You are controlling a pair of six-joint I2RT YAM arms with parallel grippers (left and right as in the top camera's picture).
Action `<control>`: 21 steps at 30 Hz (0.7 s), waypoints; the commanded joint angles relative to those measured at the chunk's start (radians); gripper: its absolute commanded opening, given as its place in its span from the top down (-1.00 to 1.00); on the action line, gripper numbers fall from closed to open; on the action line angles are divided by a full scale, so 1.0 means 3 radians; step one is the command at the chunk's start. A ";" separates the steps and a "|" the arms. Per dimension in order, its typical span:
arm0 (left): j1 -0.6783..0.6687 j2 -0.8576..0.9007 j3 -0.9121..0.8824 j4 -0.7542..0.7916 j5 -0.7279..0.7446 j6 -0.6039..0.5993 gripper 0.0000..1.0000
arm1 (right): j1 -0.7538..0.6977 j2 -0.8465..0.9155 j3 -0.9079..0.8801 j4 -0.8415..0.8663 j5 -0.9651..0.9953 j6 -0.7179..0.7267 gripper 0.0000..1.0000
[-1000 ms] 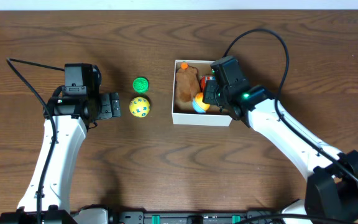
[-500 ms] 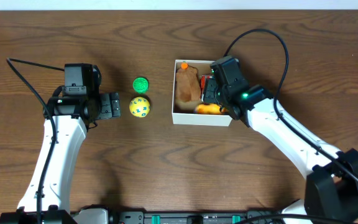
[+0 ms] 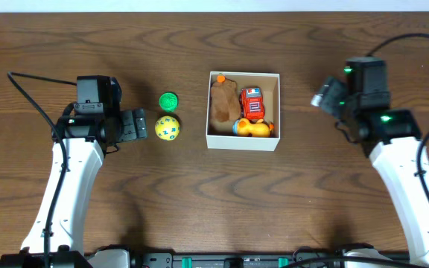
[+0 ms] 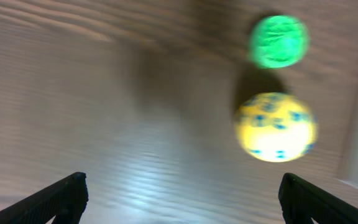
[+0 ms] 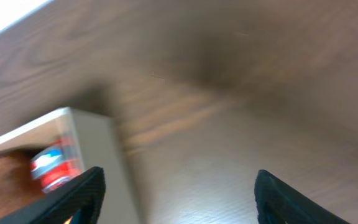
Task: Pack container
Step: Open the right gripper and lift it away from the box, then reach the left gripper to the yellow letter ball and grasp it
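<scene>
Container (image 3: pixel 243 142) at centre of surface (image 3: pixel 199 201), holding toys (car (image 3: pixel 252 103), duck (image 3: pixel 253 128), plush (image 3: pixel 223 104)). Left tool (image 3: pixel 140 125) wide, empty, just beside ball (image 3: pixel 167 128). Right tool (image 3: pixel 323 95) wide, empty, apart from container.

A dark brown wooden table (image 3: pixel 199 201) with pronounced lengthwise grain fills nearly every view. Along its far edge runs a narrow pale strip (image 3: pixel 214 4), too thin to identify. Soft overhead light leaves a whitish sheen on the wood under the left wrist camera.

toys (image 3: pixel 252 104) in container (image 3: pixel 243 143), two balls (image 3: pixel 167 128) left of it
</scene>
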 commanded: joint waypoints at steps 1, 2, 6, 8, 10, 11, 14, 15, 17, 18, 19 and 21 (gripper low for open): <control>0.0017 0.0011 0.0047 0.0111 0.0603 -0.0257 -0.96 | -0.0309 0.0042 -0.0003 -0.0132 0.0050 -0.0034 -0.75; 0.0017 0.0018 0.0047 0.0146 0.0646 -0.0256 -0.96 | -0.0399 0.0064 -0.0003 -0.0183 0.0041 -0.0034 -0.85; 0.0013 0.0047 0.0056 0.0235 0.0661 -0.0052 -0.96 | -0.0599 0.0150 -0.0003 -0.0248 0.0042 -0.0034 -0.98; -0.0008 0.0079 0.0099 0.0216 0.0660 0.0121 -0.96 | -0.0638 0.0183 -0.0003 -0.0248 0.0043 -0.0034 -0.98; -0.0056 0.0132 0.0170 0.0195 0.0660 0.0209 -0.96 | -0.0651 0.0205 -0.0003 -0.0248 0.0043 -0.0034 -0.99; -0.0089 0.0161 0.0202 0.0187 0.0660 0.0257 -0.96 | -0.0650 0.0216 -0.0003 -0.0247 0.0042 -0.0034 -0.98; -0.0229 0.0309 0.0303 0.0173 0.0657 0.0387 -0.96 | -0.0650 0.0221 -0.0003 -0.0229 0.0041 -0.0034 -0.98; -0.0273 0.0379 0.0324 0.0175 0.0656 0.0387 -0.96 | -0.0650 0.0221 -0.0003 -0.0210 0.0041 -0.0034 -0.99; -0.0340 0.0524 0.0343 0.0189 0.0656 0.0399 -0.96 | -0.0650 0.0221 -0.0003 -0.0191 0.0041 -0.0034 -0.99; -0.0359 0.0596 0.0345 0.0200 0.0656 0.0399 -0.96 | -0.0650 0.0221 -0.0003 -0.0191 0.0041 -0.0034 -0.98; -0.0375 0.0683 0.0343 0.0212 0.0656 0.0399 -0.96 | -0.0650 0.0221 -0.0003 -0.0195 0.0041 -0.0034 -0.98; -0.0387 0.0838 0.0345 0.0221 0.0656 0.0399 -0.96 | -0.0650 0.0221 -0.0003 -0.0195 0.0041 -0.0034 -0.99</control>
